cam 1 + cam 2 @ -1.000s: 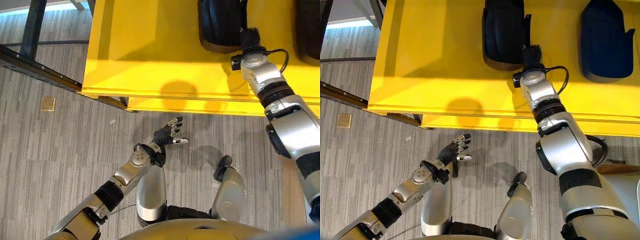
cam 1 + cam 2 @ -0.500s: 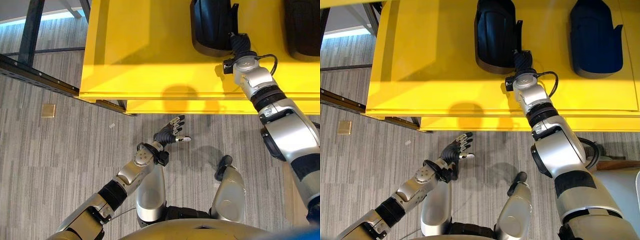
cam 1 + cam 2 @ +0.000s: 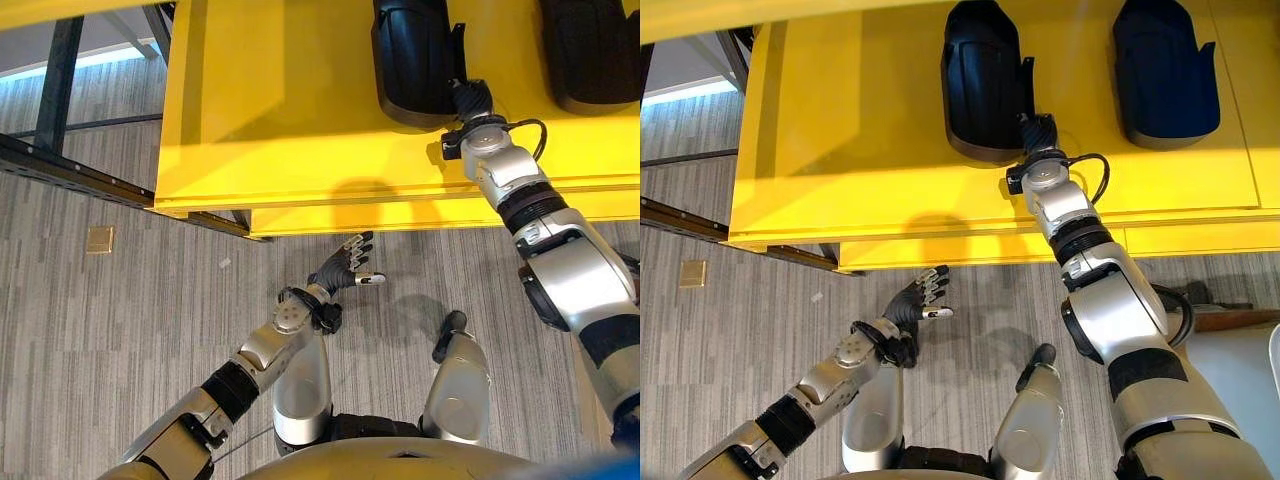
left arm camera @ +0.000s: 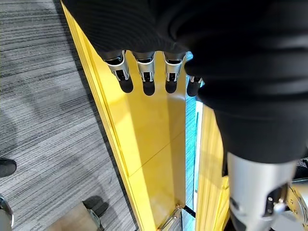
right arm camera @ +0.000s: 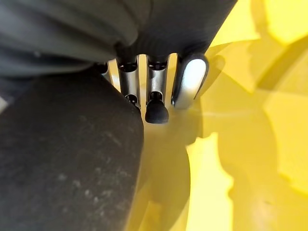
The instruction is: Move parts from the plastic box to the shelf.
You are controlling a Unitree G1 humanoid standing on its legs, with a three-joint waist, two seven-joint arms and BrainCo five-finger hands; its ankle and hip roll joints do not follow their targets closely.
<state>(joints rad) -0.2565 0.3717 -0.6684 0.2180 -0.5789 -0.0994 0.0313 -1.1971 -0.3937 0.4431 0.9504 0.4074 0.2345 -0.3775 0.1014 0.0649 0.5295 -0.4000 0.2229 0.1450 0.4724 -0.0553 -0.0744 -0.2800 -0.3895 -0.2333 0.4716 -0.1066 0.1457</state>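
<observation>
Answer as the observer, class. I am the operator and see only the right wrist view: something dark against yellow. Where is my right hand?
Observer: Your right hand is at the near right corner of a black part lying on the yellow shelf.
Operator: Any other parts up there?
Observer: Yes, a second black part lies further right on the same shelf, apart from the first.
Operator: And the left hand?
Observer: The left hand is open and holds nothing, over the grey floor in front of the shelf.
</observation>
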